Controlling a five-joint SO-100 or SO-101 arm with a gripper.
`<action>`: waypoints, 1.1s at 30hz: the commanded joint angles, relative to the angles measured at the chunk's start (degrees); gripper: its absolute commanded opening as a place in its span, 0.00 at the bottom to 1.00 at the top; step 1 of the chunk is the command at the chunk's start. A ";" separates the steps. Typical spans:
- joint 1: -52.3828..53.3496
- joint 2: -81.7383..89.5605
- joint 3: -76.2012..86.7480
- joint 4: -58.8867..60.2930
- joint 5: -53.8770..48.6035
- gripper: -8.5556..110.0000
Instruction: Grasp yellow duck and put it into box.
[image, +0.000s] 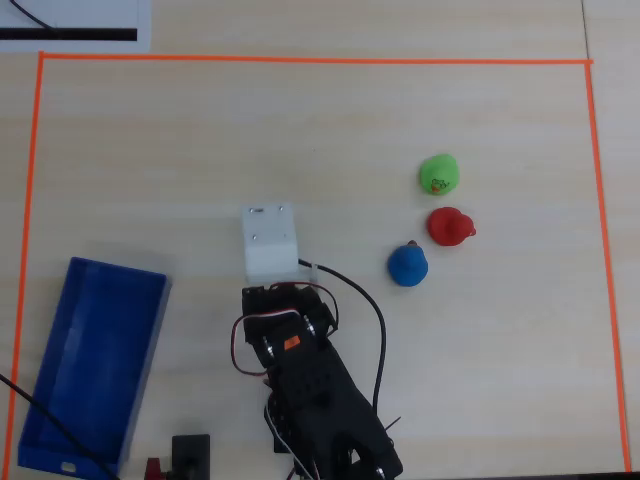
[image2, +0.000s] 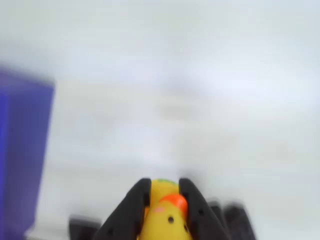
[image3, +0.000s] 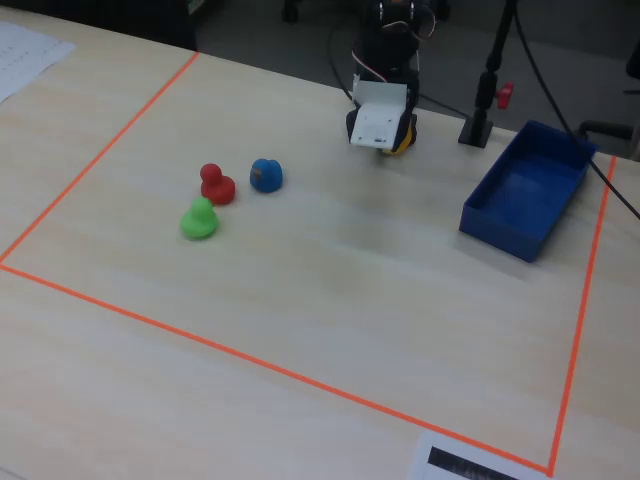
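My gripper (image2: 164, 183) is shut on the yellow duck (image2: 165, 222); its black fingers (image2: 136, 205) press both sides of the duck's head, with the orange beak between them. In the fixed view a bit of the yellow duck (image3: 404, 141) shows under the white wrist mount (image3: 380, 122), just above the table. In the overhead view the duck is hidden under the white mount (image: 270, 240). The blue box (image: 95, 360) lies empty at the lower left of the overhead view, apart from the gripper. It is at the left in the wrist view (image2: 20, 150) and at the right in the fixed view (image3: 525, 190).
A green duck (image: 438, 173), a red duck (image: 449, 226) and a blue duck (image: 407, 265) stand together right of the arm. Orange tape (image: 300, 59) frames the work area. A black stand (image3: 480, 120) rises beside the box.
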 joint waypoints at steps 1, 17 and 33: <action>-14.94 -5.01 -6.06 5.27 10.37 0.07; -46.93 -55.37 -54.40 5.80 31.73 0.07; -50.71 -97.73 -96.06 7.38 31.38 0.07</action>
